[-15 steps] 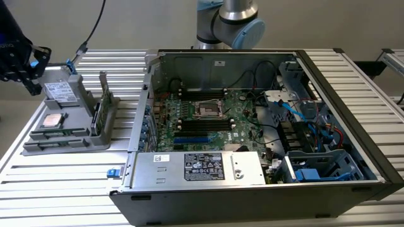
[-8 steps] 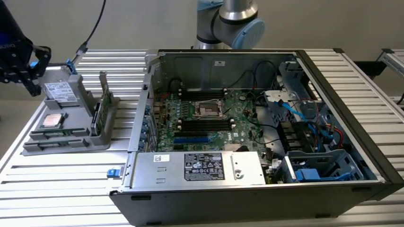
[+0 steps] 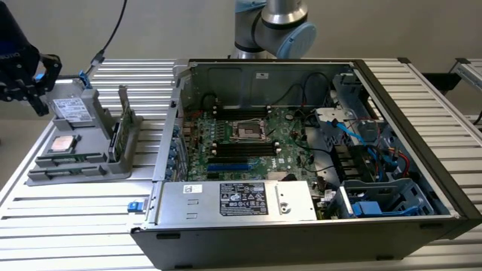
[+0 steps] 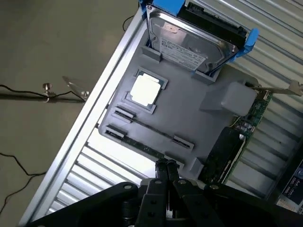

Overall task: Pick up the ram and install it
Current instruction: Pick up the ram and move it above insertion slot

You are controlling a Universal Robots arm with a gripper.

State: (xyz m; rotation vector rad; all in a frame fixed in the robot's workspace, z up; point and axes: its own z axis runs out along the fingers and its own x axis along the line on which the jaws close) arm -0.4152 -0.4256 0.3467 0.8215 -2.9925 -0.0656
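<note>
- Two rams (image 4: 137, 144) can be made out: one is a thin dark-green stick on edge in a long slot along one edge of the grey tray (image 4: 189, 109). In the exterior view, this ram (image 3: 71, 160) is at the tray's (image 3: 90, 169) near end.
- A second slot runs parallel to it further into the tray; it holds the other ram.
- One square silver processor chip (image 4: 145, 91) lies in a recess at the tray's middle.
- One boxy grey drive (image 4: 189, 42) with a white label stands tilted at the tray's opposite end.
- One expansion card (image 4: 232, 146) stands upright along the tray's side edge.
- One gripper (image 4: 165, 165): its two black fingers are pressed together and hold nothing.
- In the wrist view the fingertips line up with the tray edge just beside one end of the outer ram, apart from it.
- In the exterior view the gripper (image 3: 35, 101) hangs over the slatted table's (image 3: 75, 226) far left corner. It is raised beside the drive (image 3: 71, 107), with the chip (image 3: 62, 144) between it and the rams.
- The card (image 3: 121, 132) stands between the tray's contents and one open computer case (image 3: 301, 243), which fills the table's middle and right.
- Inside the case lie one motherboard (image 3: 256, 141) with dark memory slots either side of its socket, a power supply (image 3: 241, 200) along the near edge, and loose blue and black cables.
- The robot arm (image 3: 275, 28) rises behind the case's far edge.
</note>
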